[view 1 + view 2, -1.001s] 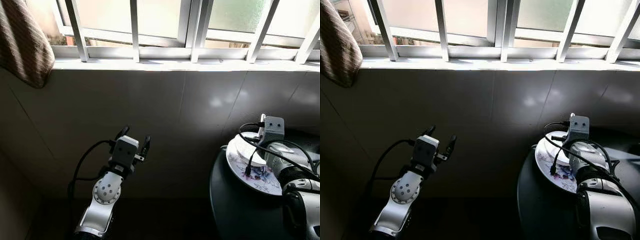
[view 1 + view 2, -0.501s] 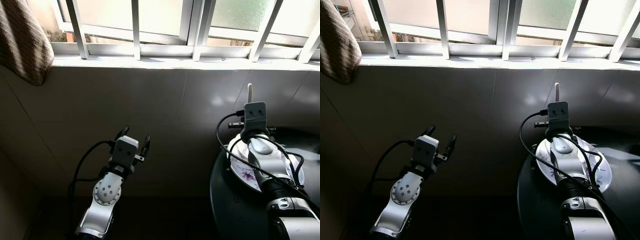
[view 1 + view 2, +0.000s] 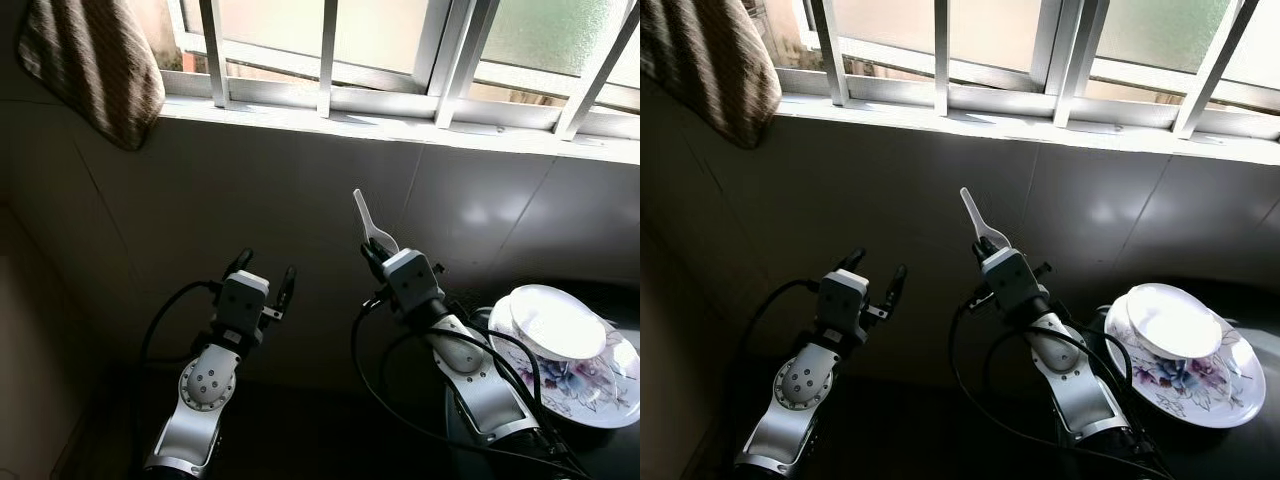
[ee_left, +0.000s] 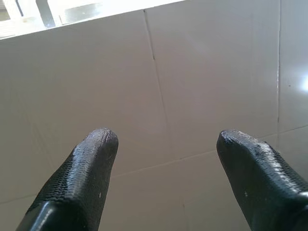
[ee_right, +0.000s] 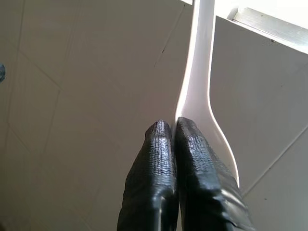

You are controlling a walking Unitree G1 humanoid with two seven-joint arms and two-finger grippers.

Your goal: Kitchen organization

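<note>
Below the barred window (image 3: 400,40), against the tiled wall (image 3: 250,190), I have both arms raised in front of me. My right tool (image 3: 372,248) is lifted in the middle of the view, and its two black fingers (image 5: 192,159) are pressed together, pinching a white spoon (image 3: 366,218). I cannot tell if the spoon's bowl sits between the pads or lies against the side of one finger; in the right wrist view the bowl is beside the fingertips and the thin handle goes up past them toward the bright window sill (image 3: 330,110). From my head cameras the spoon stands nearly upright, leaning a little to my left, with the wall behind it. My left tool (image 3: 264,280) is held up to the left of the right one, well apart from it, and its fingers (image 4: 91,163) are spread wide with nothing between them, only tiles in front. To my right, on a dark round surface (image 3: 470,400), lies a flowered plate (image 3: 600,385), and a smaller white dish (image 3: 555,322) rests on it, tilted. One striped cloth (image 3: 95,60) hangs at the upper left beside the window.
</note>
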